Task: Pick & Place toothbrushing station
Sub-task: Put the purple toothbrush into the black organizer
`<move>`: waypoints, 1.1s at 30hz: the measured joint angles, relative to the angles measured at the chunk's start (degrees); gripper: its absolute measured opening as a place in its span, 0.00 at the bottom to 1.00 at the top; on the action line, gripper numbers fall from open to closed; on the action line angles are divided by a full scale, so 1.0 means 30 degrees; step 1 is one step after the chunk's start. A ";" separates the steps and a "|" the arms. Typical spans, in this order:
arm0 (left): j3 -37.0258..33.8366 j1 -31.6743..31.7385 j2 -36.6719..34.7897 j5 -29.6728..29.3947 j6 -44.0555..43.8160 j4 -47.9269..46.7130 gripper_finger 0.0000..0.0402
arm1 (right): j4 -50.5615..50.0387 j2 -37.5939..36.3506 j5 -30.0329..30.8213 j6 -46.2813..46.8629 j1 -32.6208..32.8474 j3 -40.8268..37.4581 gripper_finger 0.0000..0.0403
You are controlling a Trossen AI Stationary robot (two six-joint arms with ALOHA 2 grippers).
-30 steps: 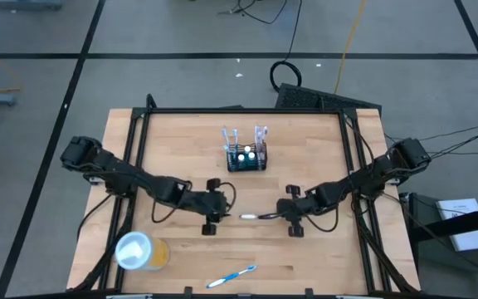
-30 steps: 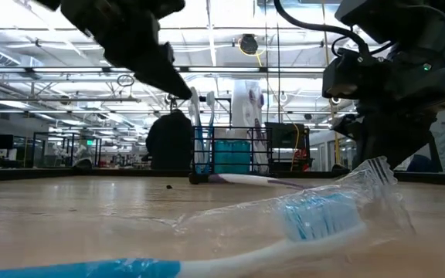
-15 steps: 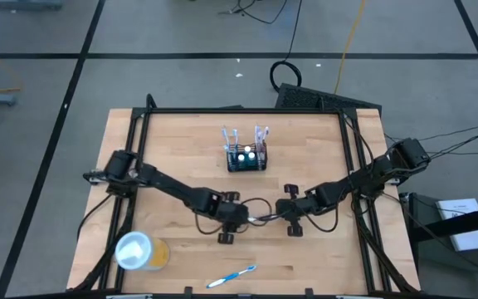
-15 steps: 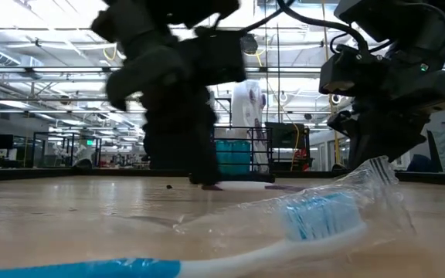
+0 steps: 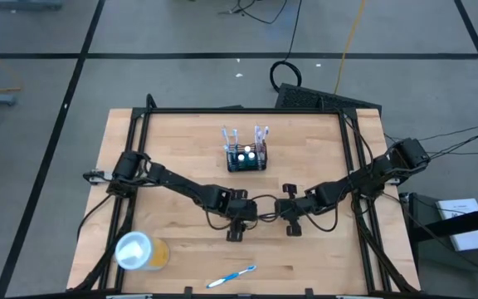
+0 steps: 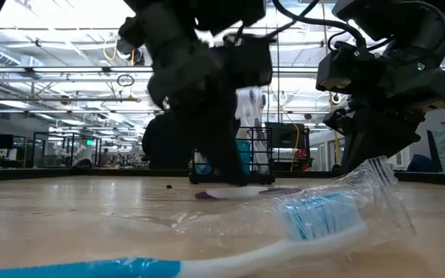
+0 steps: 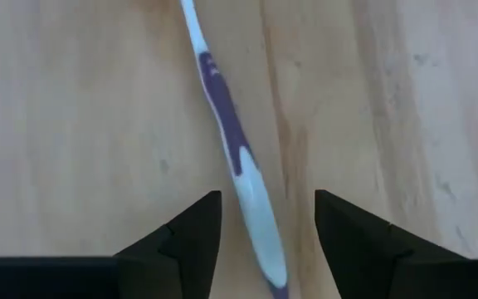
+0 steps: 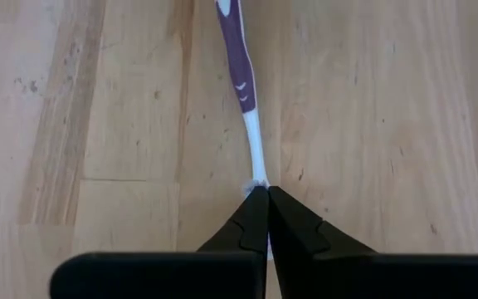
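A purple-and-white toothbrush (image 5: 260,217) lies on the wooden table between my two grippers. My left gripper (image 7: 268,228) is open and low over its handle end (image 7: 251,195), one finger on each side, with a gap to the handle on both sides. My right gripper (image 8: 267,199) is shut on the brush's other end. The toothbrushing station (image 5: 246,158), a black wire-mesh holder with brushes standing in it, sits on the table farther back. In the low view the left arm partly hides the station (image 6: 253,154). My right gripper pinches the toothbrush's thin white neck at its head end (image 8: 258,178) between the two fingertips. The fingers slant down from the table's right side and lie along the brush. In the low view the handle (image 6: 207,194) rests on the table.
A yellow cup with a white lid (image 5: 140,251) lies near the front left corner. A blue toothbrush in clear wrap (image 5: 231,276) lies by the near edge and fills the low view's foreground (image 6: 307,224). A black frame (image 5: 139,116) borders the table.
My left gripper has swung toward the table's right edge and come down, from left of the toothbrush to its handle end, where the fingers now straddle it. The toothbrush and my right gripper have moved slightly.
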 joint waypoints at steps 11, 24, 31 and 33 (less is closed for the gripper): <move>-0.0029 0.0034 0.0537 0.0480 -0.0303 0.0168 0.50 | 0.0413 -0.0007 -0.0075 -0.0355 -0.0418 -0.0007 0.00; -0.0022 0.0200 0.0809 0.0706 0.0256 0.0523 0.50 | 0.0579 -0.0007 -0.0528 -0.0214 -0.0758 -0.0007 0.00; -0.0041 0.0216 0.0852 0.0708 0.0116 0.0902 0.50 | 0.0579 -0.0022 -0.0517 -0.0257 -0.0758 -0.0007 0.00; -0.0044 0.0224 0.0860 0.0713 -0.0069 0.1029 0.50 | 0.0586 -0.0022 -0.0510 -0.0313 -0.0765 -0.0007 0.00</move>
